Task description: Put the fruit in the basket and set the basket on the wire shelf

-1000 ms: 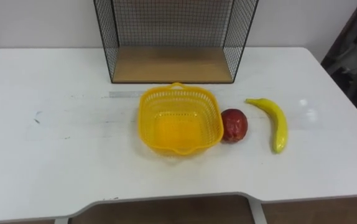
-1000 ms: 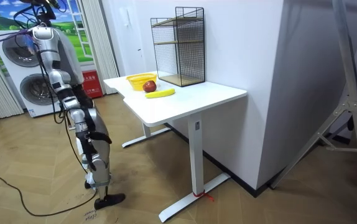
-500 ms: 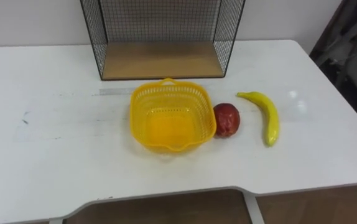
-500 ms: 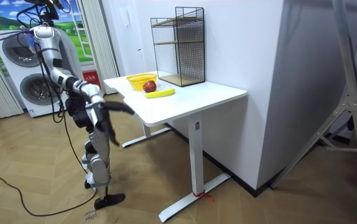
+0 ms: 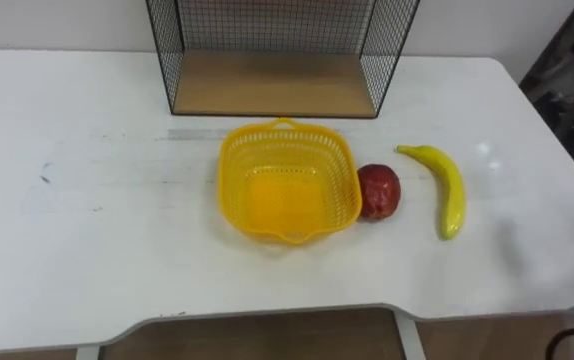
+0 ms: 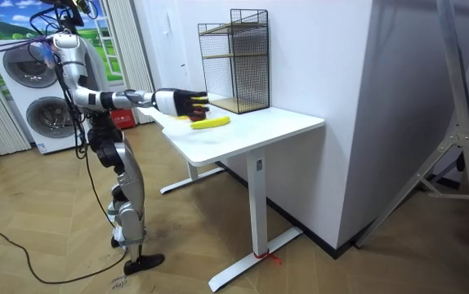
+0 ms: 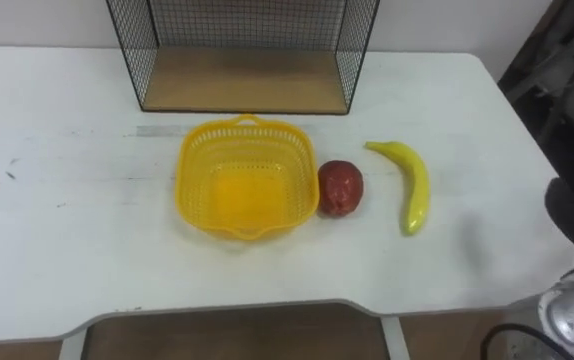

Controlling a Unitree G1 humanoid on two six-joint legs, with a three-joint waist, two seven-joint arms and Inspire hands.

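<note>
Evidently unstarted: basket (image 5: 287, 195) empty, apple (image 5: 378, 192) and banana (image 5: 447, 188) right of it. Right hand (image 6: 189, 102) over desk (image 5: 87, 240); open or closed, cannot tell.

The right hand (image 6: 187, 101) has swung up from the robot's side out over the table (image 6: 267, 122).
</note>
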